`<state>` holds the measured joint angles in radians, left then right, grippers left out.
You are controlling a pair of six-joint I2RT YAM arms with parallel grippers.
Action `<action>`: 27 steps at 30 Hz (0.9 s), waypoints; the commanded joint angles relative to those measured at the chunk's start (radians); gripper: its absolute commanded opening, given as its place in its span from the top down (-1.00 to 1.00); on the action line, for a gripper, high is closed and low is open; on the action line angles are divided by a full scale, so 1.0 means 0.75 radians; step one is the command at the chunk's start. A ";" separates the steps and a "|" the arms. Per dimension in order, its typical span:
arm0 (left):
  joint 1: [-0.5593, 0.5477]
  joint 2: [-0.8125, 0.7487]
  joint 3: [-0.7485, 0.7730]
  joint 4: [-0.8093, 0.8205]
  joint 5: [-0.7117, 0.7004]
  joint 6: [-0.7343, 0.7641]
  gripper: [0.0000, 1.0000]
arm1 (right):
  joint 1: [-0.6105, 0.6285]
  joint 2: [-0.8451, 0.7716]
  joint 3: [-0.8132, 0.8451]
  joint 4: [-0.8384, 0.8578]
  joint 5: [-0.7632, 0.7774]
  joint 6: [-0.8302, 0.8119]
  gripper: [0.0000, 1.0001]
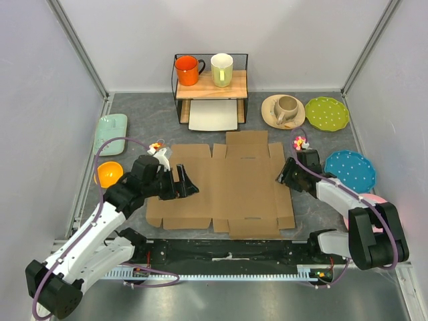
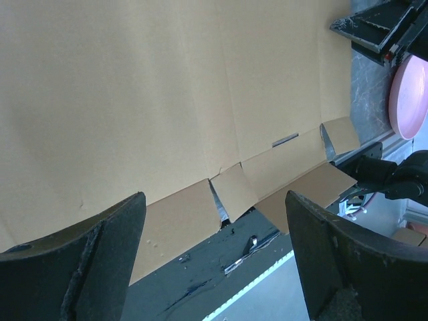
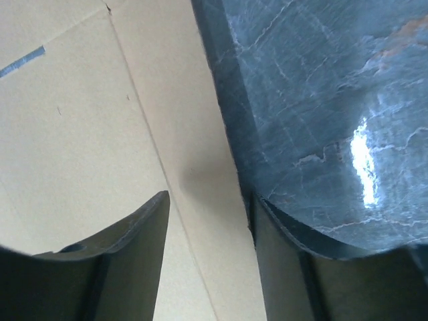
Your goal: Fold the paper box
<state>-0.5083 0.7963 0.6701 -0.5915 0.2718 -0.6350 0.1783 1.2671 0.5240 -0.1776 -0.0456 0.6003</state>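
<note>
Left tool [image 1: 179,182]: fingers spread wide, nothing between them, well above the sheet's left side panel. No contact.

Right tool [image 1: 284,175]: also spread and empty. Its wrist view shows one finger over cardboard and the other over bare grey marbled tabletop [image 1: 154,124], so it straddles the sheet's right-hand edge.

Paper box [image 1: 231,187]: brown corrugated cardboard, die-cut with flaps and creases, fully flat and unfolded on the tabletop. It lies inward of each tool, directly between them. Its longer span runs from tool to tool; the centre column of panels runs crosswise.

Judgement: the right arm is nearer. The right sits on an edge, better placed to lift a side flap inward.
</note>
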 commanded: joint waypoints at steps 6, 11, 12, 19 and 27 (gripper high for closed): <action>-0.005 0.014 0.006 0.063 0.028 0.024 -0.82 | 0.002 -0.096 -0.046 -0.045 -0.107 -0.074 0.34; -0.007 0.039 0.033 0.063 0.016 0.035 -0.82 | 0.002 -0.223 -0.011 -0.139 -0.084 -0.097 0.73; -0.007 0.043 0.035 0.065 0.016 0.037 -0.82 | 0.002 -0.243 0.011 -0.178 -0.082 -0.103 0.76; -0.007 0.079 0.107 0.065 -0.023 0.049 -0.82 | 0.050 -0.364 0.191 -0.344 -0.127 -0.148 1.00; -0.007 0.116 0.299 0.061 -0.156 0.104 -0.84 | 0.116 -0.338 0.638 -0.607 -0.121 -0.303 1.00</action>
<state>-0.5083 0.8776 0.7956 -0.5739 0.2157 -0.6197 0.2451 1.0096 0.8001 -0.5220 -0.1444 0.4637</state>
